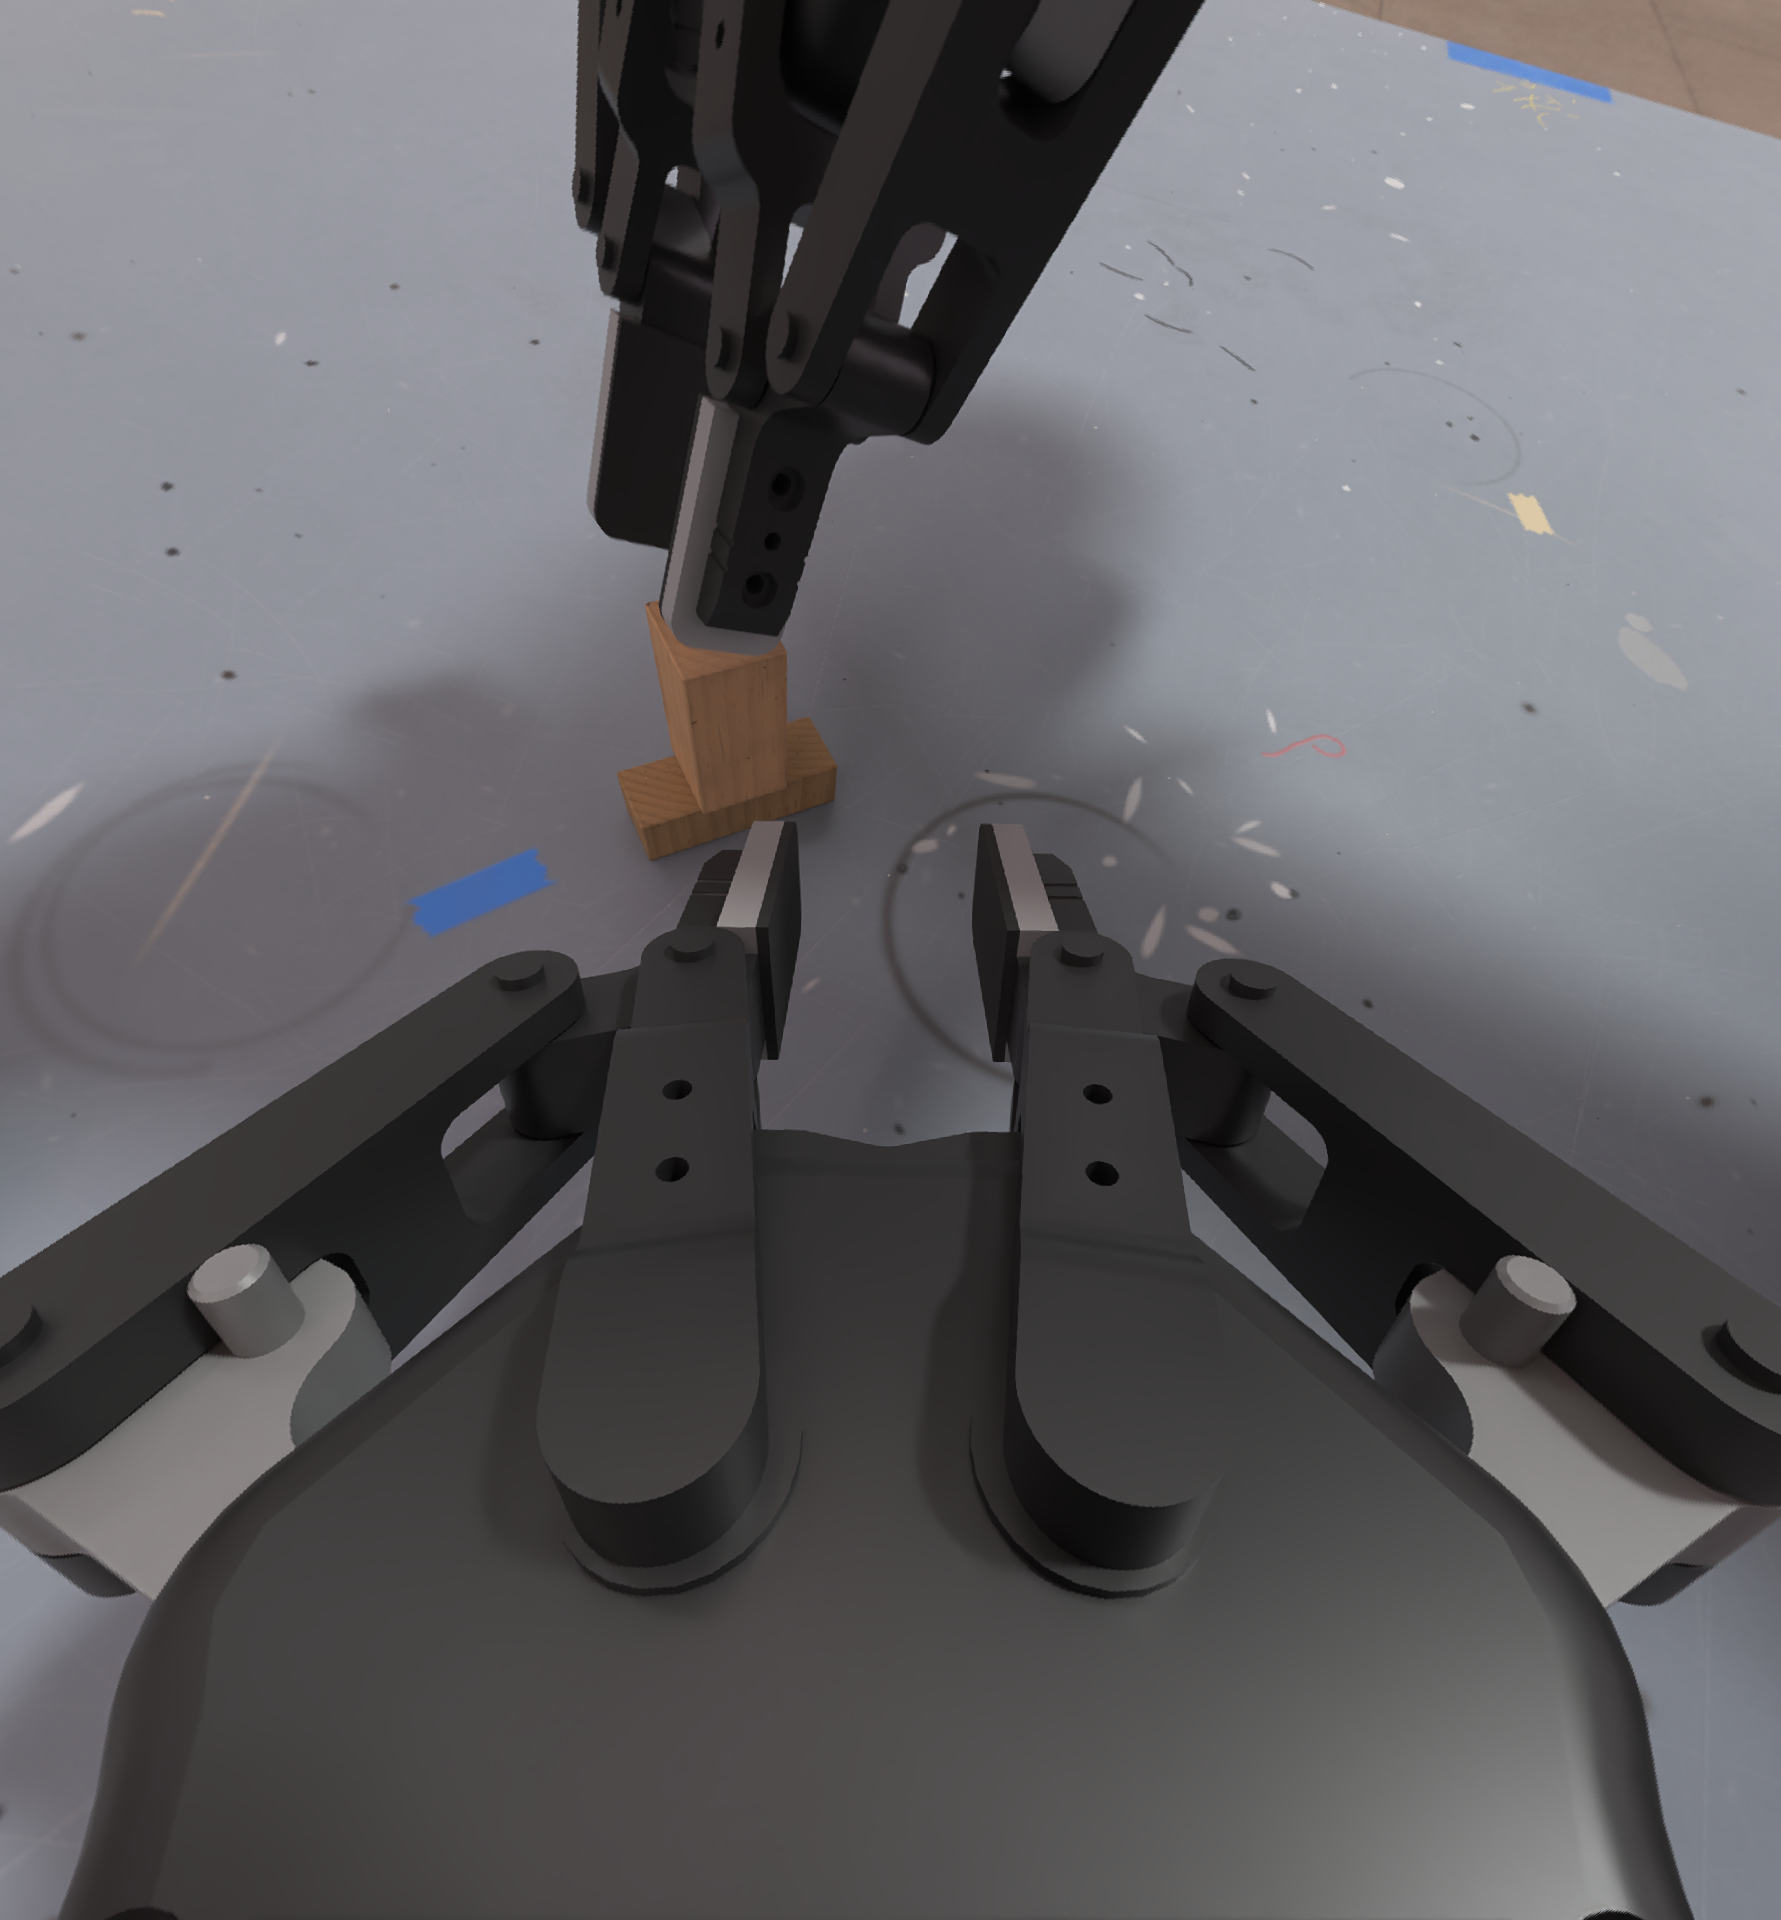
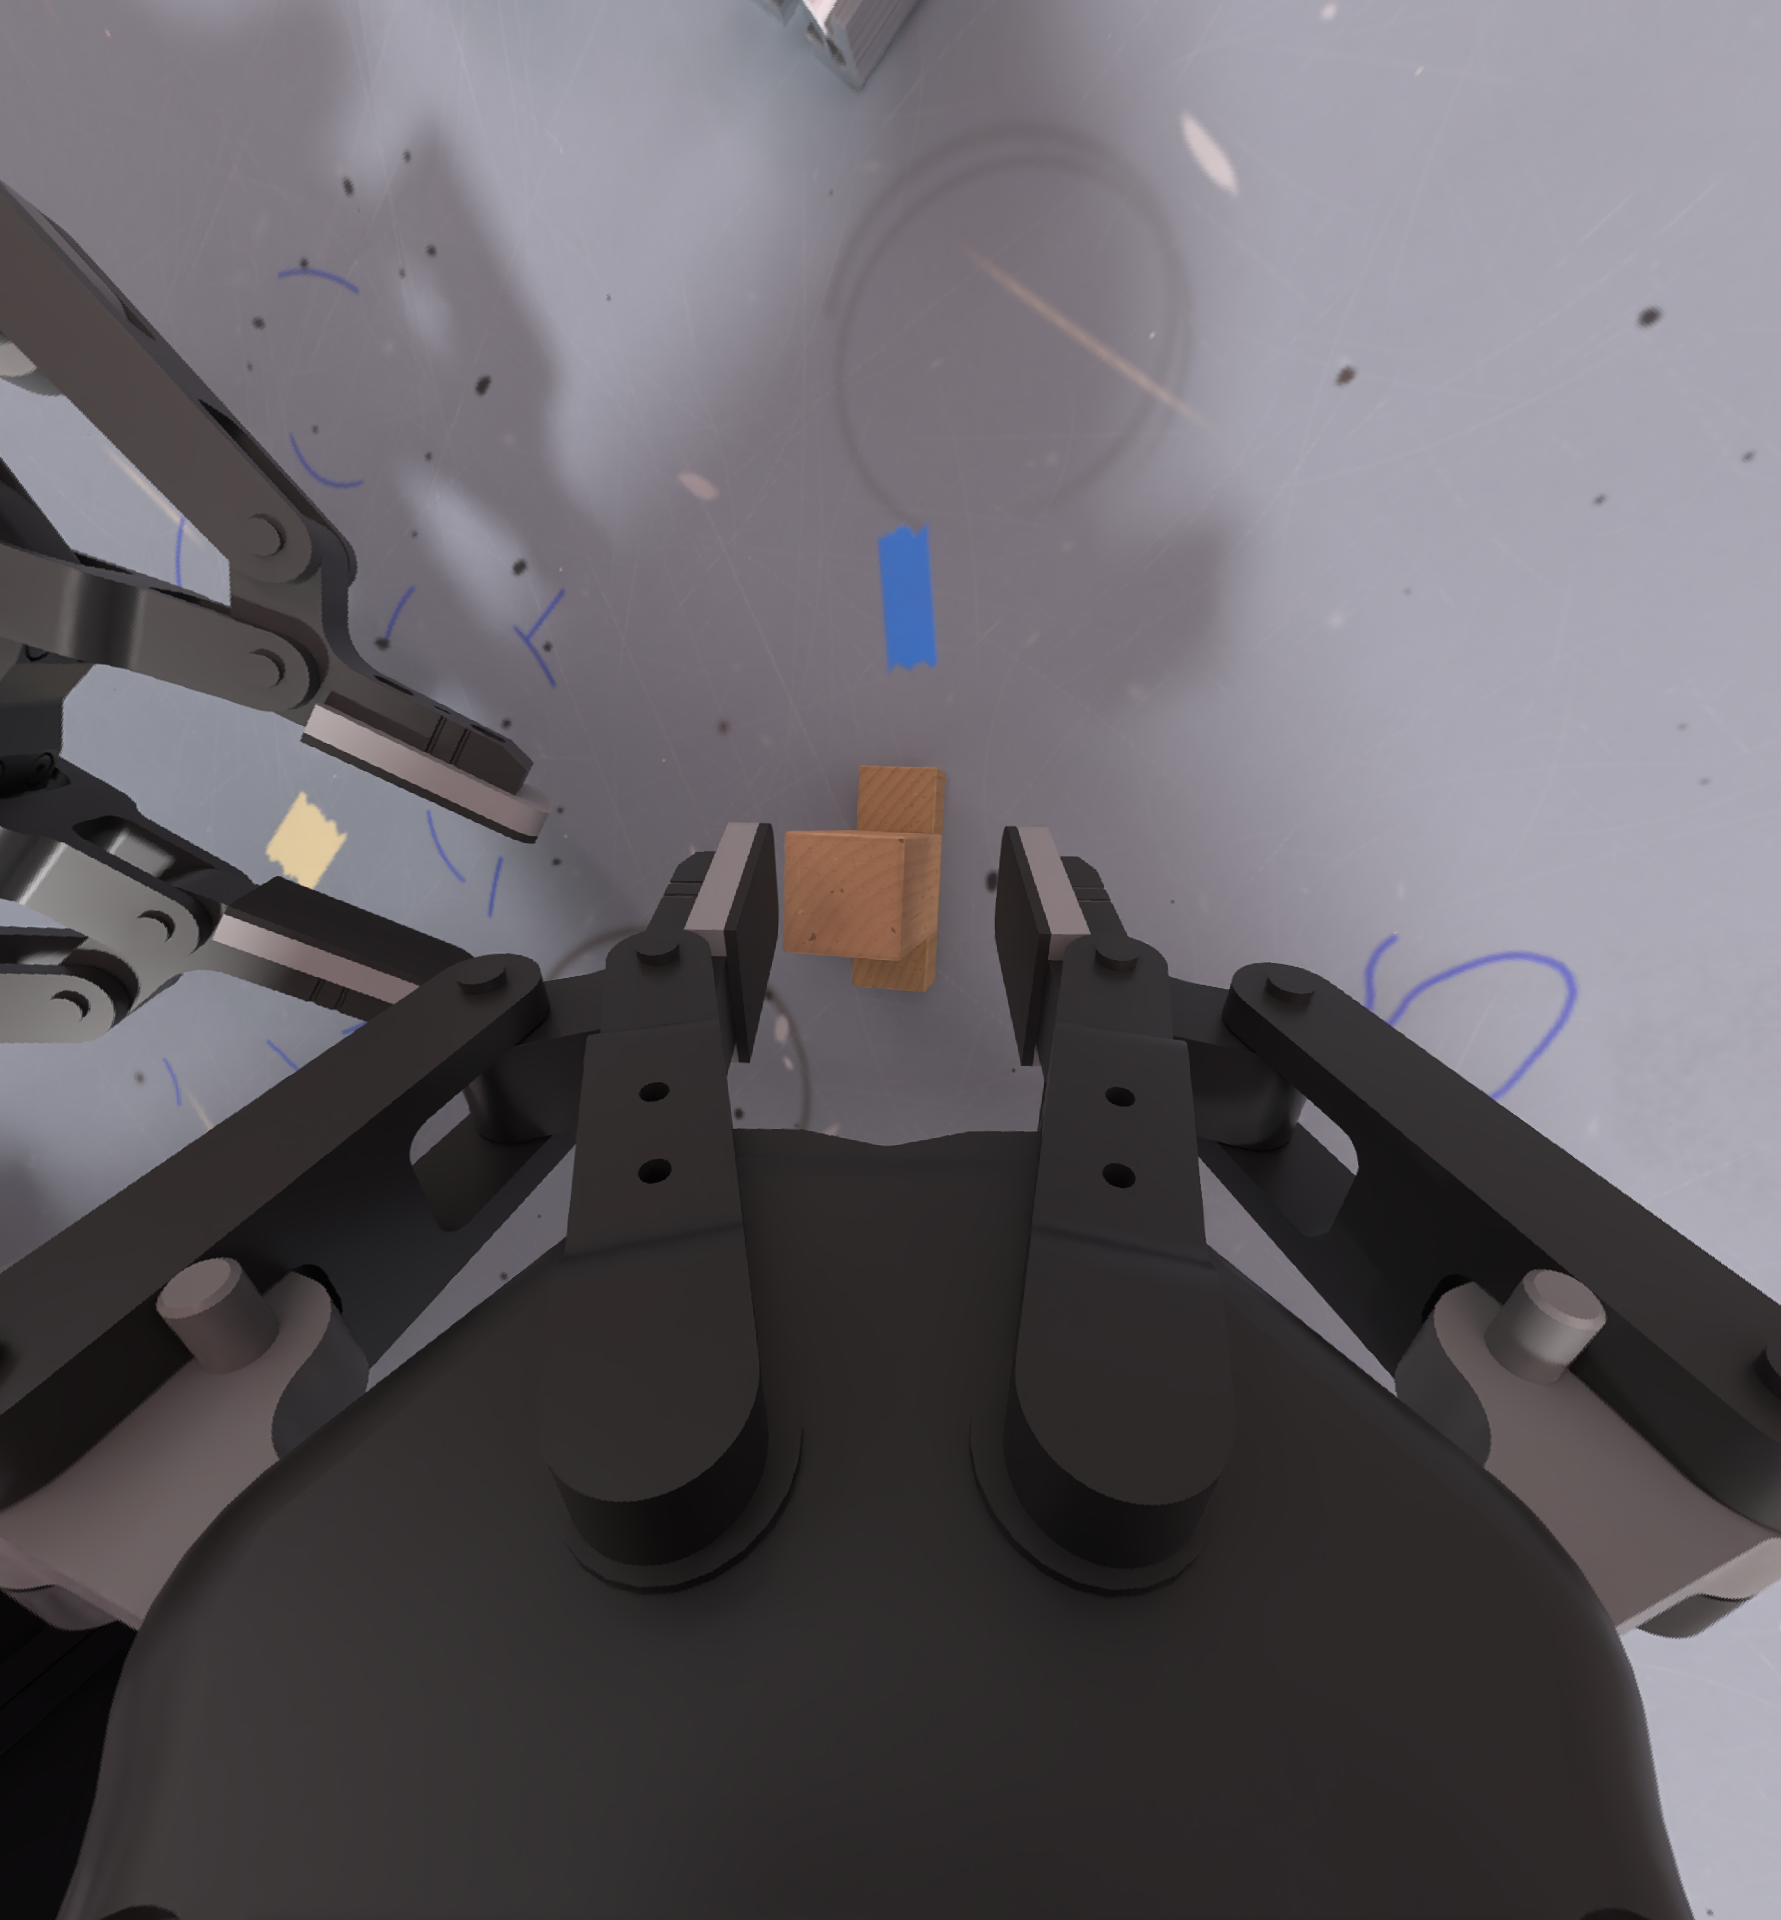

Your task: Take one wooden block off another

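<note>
An upright wooden block (image 1: 725, 717) stands on a flat wooden block (image 1: 688, 816) that lies on the grey table (image 1: 242, 416). My right gripper (image 1: 720, 623) comes down from above, its fingertips level with the upright block's top. In the right wrist view the right gripper (image 2: 881, 883) is open. The upright block's top (image 2: 844, 896) sits between the pads, close to the left pad (image 2: 751, 904) and apart from the right one. The flat block (image 2: 898, 800) shows beneath. My left gripper (image 1: 881, 862) is open and empty, low, just in front of the flat block; it also shows in the right wrist view (image 2: 496, 894).
A blue tape strip (image 1: 481, 888) lies left of the blocks in the left wrist view, beyond them in the right wrist view (image 2: 907, 597). A yellow tape scrap (image 1: 1530, 512) lies farther right. The table's edge and a wooden floor (image 1: 1696, 62) are at the far right. A metal profile's end (image 2: 844, 31) is beyond the blocks.
</note>
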Available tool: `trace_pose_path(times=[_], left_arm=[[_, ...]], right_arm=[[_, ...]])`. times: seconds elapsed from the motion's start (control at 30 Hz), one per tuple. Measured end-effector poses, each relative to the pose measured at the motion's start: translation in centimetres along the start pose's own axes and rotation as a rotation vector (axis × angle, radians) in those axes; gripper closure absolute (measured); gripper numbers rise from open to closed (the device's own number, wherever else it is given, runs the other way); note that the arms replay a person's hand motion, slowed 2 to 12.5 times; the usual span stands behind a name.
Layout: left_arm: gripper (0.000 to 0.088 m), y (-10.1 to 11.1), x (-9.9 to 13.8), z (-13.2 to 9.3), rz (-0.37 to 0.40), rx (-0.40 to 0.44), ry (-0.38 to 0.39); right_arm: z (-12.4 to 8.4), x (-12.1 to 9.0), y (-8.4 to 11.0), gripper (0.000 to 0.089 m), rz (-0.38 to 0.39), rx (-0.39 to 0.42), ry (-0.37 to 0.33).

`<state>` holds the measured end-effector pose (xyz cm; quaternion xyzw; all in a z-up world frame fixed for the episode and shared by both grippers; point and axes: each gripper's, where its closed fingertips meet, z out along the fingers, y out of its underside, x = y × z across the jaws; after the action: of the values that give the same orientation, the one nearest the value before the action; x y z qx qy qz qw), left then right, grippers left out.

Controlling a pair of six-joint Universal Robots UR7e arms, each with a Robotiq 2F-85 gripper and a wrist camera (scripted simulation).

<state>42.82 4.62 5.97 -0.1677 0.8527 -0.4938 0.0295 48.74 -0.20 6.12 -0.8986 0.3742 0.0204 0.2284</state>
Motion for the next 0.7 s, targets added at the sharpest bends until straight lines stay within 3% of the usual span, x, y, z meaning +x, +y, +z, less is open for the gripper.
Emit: trace_pose_path(times=[0.37,0.53,0.7], left_arm=[[0.0599,-0.5,0.0,-0.7,0.014,0.050,-0.011],[0.0600,-0.3,0.3,-0.7,0.020,0.056,-0.014],[0.0598,0.0,0.1,-0.8,0.019,0.055,-0.025]], right_arm=[[0.9,-0.6,0.6,0.0573,0.034,-0.168,-0.003],[1.1,-0.8,0.8,0.0642,0.034,-0.199,0.003],[0.8,-0.7,1.2,0.0644,0.021,-0.209,0.014]])
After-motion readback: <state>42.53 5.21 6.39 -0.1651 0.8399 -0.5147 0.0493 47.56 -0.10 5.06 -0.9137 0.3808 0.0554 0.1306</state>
